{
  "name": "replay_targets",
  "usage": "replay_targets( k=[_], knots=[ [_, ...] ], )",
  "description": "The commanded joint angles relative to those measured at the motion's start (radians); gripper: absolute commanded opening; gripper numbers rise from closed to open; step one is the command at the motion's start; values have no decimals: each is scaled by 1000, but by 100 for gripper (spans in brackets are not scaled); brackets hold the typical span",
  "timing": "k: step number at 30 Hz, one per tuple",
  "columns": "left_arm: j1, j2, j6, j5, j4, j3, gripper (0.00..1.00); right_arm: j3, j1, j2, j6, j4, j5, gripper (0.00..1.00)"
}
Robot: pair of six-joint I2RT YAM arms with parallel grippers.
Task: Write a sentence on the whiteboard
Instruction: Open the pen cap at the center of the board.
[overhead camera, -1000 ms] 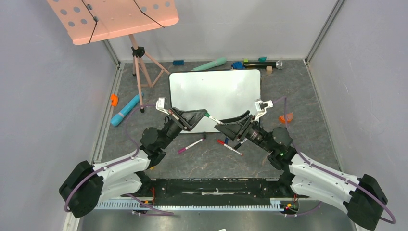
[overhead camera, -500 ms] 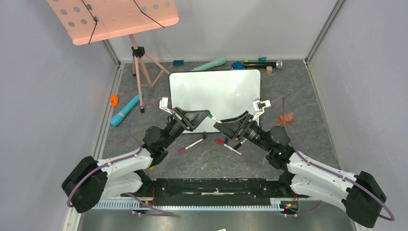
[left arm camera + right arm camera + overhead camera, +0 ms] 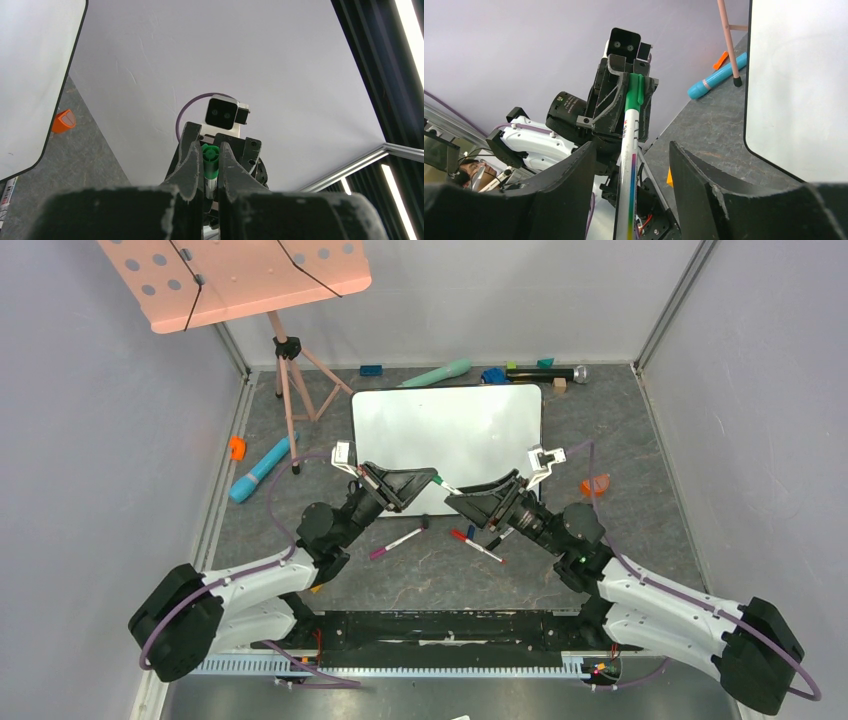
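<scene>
Holding the marker (image 3: 629,150) by its green cap (image 3: 636,92) in the closed left gripper (image 3: 428,478). Pointing the barrel rightward between the open fingers of the right gripper (image 3: 452,502), just before the whiteboard's (image 3: 450,425) near edge.

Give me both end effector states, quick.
Left end effector: closed on the green cap of the marker.
Right end effector: open, fingers on either side of the marker, not gripping.

A robotics lab cell: plain grey panel walls (image 3: 100,490) on aluminium posts (image 3: 676,302) enclose a table (image 3: 420,575) carrying the bolted left arm (image 3: 250,585) and right arm (image 3: 655,605).
</scene>
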State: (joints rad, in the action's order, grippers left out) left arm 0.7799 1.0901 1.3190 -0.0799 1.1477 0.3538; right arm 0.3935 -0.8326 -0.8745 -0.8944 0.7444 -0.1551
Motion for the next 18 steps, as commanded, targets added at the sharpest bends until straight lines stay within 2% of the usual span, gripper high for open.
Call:
replay_targets(
  k=[1, 7, 11, 18],
  knots=[
    [12, -22, -34, 10, 32, -2, 2, 10, 3, 23, 16, 17, 24, 55],
    [12, -41, -45, 19, 15, -6, 2, 3, 3, 26, 5, 16, 23, 46],
    [12, -78, -71, 40, -23, -19, 2, 2, 4, 49, 21, -14, 39, 55],
    [11, -152, -123, 61, -145, -12, 2, 19, 4, 40, 19, -35, 16, 57]
  ],
)
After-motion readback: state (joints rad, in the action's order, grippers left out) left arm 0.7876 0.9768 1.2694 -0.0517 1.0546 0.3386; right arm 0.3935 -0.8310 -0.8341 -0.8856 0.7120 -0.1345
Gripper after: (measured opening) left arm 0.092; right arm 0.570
